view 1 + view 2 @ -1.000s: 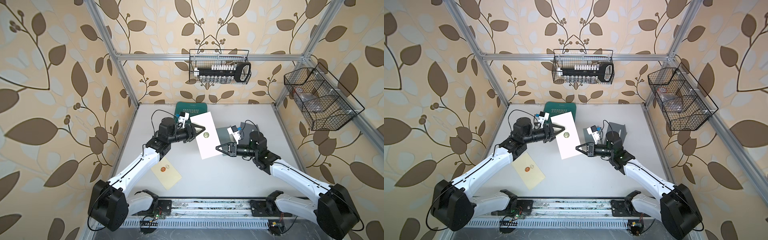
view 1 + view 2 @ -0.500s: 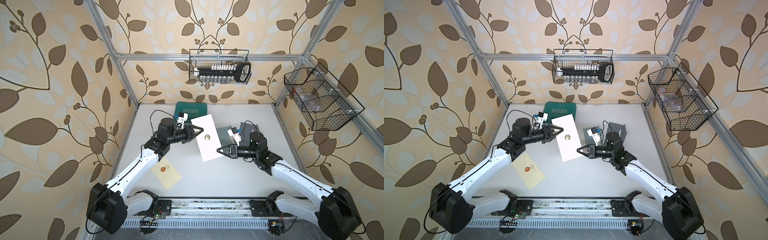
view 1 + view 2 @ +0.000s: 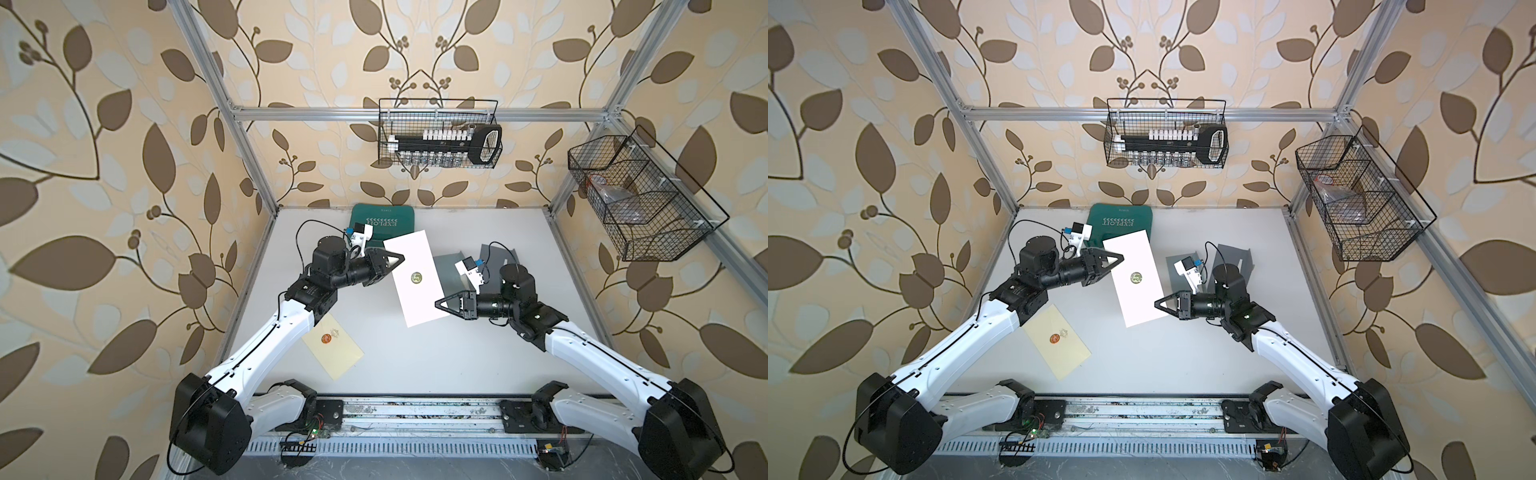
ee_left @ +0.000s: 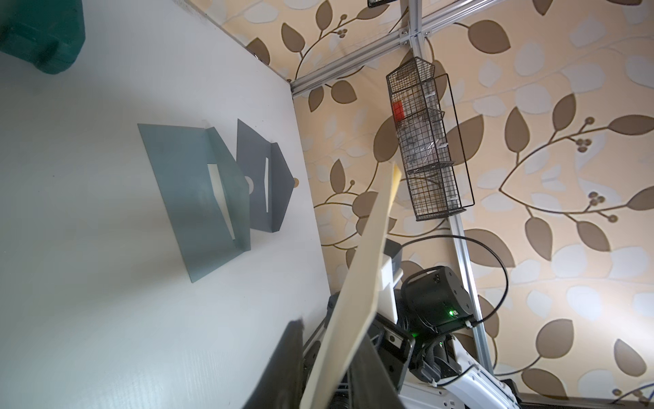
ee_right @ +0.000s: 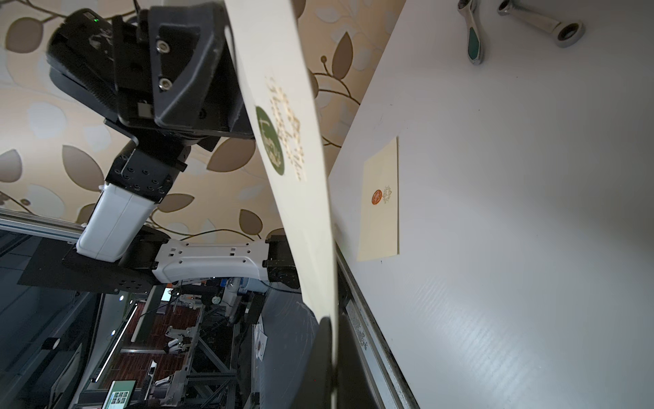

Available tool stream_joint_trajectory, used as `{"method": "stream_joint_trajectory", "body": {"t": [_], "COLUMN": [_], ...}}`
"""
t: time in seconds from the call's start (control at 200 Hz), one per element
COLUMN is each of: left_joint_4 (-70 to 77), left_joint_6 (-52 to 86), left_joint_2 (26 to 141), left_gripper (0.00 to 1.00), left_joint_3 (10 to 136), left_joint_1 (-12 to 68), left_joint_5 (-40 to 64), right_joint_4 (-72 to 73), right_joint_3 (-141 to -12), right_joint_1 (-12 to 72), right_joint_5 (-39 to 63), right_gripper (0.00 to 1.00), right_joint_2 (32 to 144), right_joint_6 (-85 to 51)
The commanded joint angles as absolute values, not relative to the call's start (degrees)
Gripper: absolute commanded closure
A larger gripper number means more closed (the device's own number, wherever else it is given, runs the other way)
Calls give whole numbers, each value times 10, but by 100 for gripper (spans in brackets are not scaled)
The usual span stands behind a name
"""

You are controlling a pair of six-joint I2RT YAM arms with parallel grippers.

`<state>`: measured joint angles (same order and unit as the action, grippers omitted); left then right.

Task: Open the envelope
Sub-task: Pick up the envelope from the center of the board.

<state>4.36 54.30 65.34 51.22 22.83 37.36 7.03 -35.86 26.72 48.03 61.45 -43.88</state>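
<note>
Nearest, a cream envelope [image 3: 332, 349] lies flat on the table [image 3: 457, 357]. Beyond it, the right gripper [image 3: 440, 302] is pinched tight on the near corner of the white envelope [image 3: 420, 301], held aloft and tilted, green seal [image 3: 416, 277] upward. The left gripper [image 3: 397, 259] straddles its far edge; whether it is clamped cannot be told. Farthest lies a green case [image 3: 382, 222].

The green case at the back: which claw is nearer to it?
Left. The left claw sits just in front of the green case, at the far edge of the white envelope; the right claw holds its near corner, farther off.
</note>
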Motion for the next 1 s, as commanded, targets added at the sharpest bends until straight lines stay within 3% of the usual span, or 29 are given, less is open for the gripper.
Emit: {"method": "stream_joint_trajectory", "body": {"t": [0.0, 0.32, 0.49, 0.59, 0.655, 0.765, 0.88, 0.995], "left_joint_4": [70, 55, 35, 20, 10, -17, -74, -135], "left_joint_6": [539, 527, 511, 502, 494, 459, 408, 348], "left_joint_2": [641, 646, 642, 637, 635, 629, 625, 616], "left_gripper": [77, 100, 100, 100, 100, 100, 100, 100], "left_joint_3": [511, 515, 518, 519, 521, 528, 543, 558], "left_joint_1": [227, 227, 227, 227, 227, 229, 240, 272], "left_joint_5": [383, 387, 380, 374, 372, 360, 328, 256], "right_joint_4": [64, 81, 60, 39, 12, -30, -82, -150], "right_joint_3": [-352, -353, -356, -357, -365, -376, -394, -416], "right_joint_1": [266, 266, 266, 266, 265, 260, 249, 235], "right_joint_5": [469, 482, 460, 440, 422, 394, 346, 261], "right_gripper": [100, 100, 99, 88, 74, 58, 55, 40], "right_joint_2": [607, 622, 611, 602, 599, 591, 574, 559], "right_joint_6": [-441, -446, -439, -433, -427, -417, -409, -446]}}
